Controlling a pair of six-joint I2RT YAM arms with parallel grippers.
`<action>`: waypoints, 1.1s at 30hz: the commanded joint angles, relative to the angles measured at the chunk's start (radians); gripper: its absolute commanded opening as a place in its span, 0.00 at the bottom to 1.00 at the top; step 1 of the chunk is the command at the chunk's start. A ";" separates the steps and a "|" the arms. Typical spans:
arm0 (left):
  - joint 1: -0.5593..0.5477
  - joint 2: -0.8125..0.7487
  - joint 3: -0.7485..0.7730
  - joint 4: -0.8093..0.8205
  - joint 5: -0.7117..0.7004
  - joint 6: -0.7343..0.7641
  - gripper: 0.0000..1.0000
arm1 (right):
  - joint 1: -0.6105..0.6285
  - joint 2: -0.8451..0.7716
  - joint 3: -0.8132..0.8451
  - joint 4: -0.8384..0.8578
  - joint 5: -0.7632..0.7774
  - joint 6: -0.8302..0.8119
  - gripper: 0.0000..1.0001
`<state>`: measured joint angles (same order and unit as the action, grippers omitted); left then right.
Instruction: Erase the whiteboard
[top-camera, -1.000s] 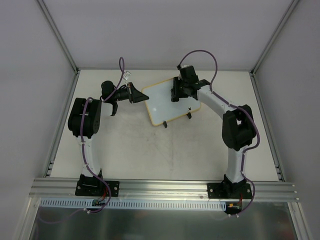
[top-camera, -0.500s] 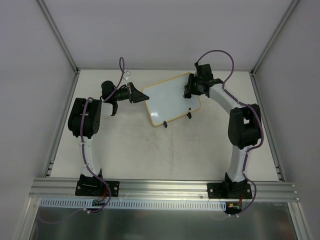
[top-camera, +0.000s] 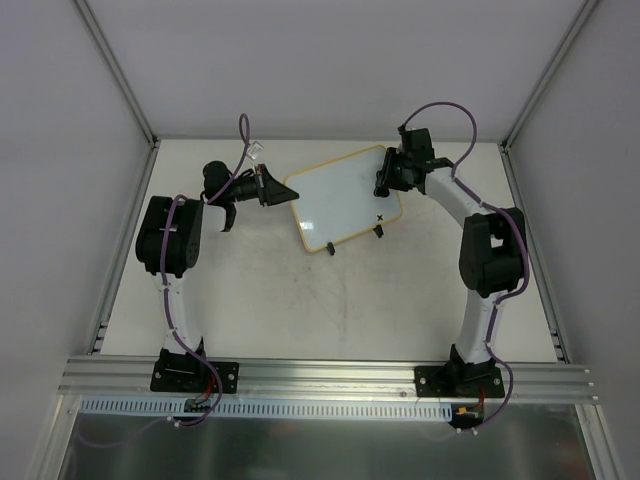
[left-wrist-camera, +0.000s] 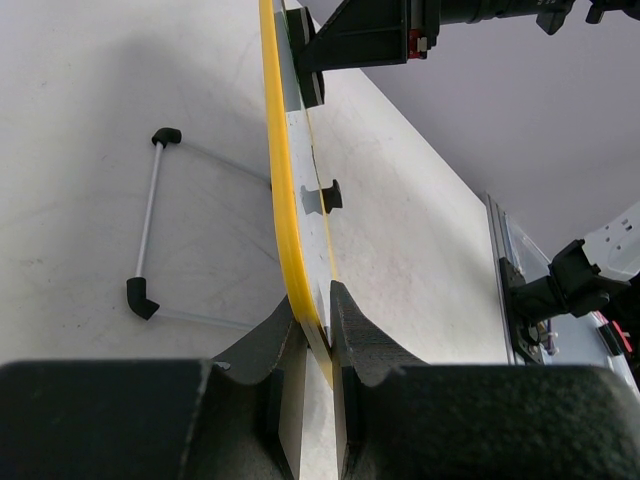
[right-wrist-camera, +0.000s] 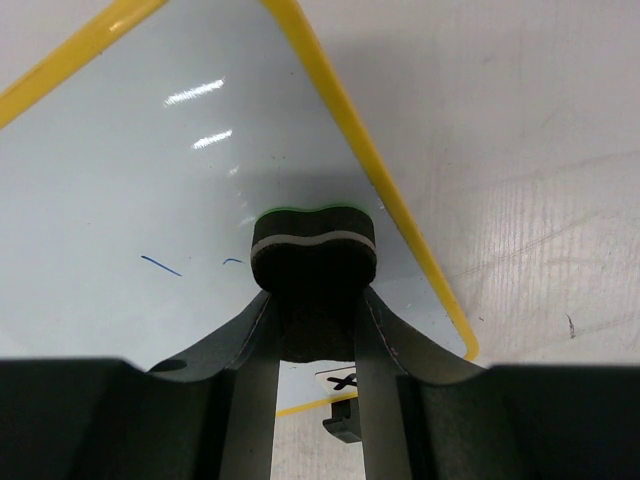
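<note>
The whiteboard (top-camera: 340, 200) lies tilted on the table at the back middle, white with a yellow rim and two black clip feet. My left gripper (top-camera: 272, 188) is shut on its left edge; in the left wrist view the yellow rim (left-wrist-camera: 283, 200) runs between my fingers (left-wrist-camera: 318, 330). My right gripper (top-camera: 388, 178) is by the middle of the board's right edge, shut on the black bone-shaped eraser (right-wrist-camera: 313, 250), which presses on the board (right-wrist-camera: 130, 170). Two short blue strokes (right-wrist-camera: 161, 265) remain left of the eraser. A black x mark (right-wrist-camera: 343, 381) sits at the near corner.
A thin white rod with black ends (left-wrist-camera: 147, 222) lies on the table left of the board in the left wrist view. Metal frame posts and grey walls enclose the table (top-camera: 300, 300). An aluminium rail (top-camera: 330, 375) runs along the near edge.
My right gripper with the eraser has slid right across the board, from its upper middle to near the middle of its right edge. The left gripper and the board have stayed put.
</note>
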<state>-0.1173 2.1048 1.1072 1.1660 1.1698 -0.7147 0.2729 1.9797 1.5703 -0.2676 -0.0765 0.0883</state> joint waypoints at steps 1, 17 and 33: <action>-0.010 -0.057 -0.001 0.092 0.083 0.095 0.00 | 0.018 0.002 0.023 0.016 0.029 -0.007 0.00; -0.010 -0.057 0.002 0.092 0.083 0.095 0.00 | 0.250 0.071 0.157 -0.051 0.043 -0.033 0.00; -0.010 -0.058 0.000 0.090 0.082 0.097 0.00 | 0.233 0.058 0.162 -0.064 0.001 -0.033 0.00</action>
<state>-0.1101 2.1048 1.1023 1.1641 1.1744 -0.7124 0.5159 2.0293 1.7241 -0.3527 -0.0349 0.0441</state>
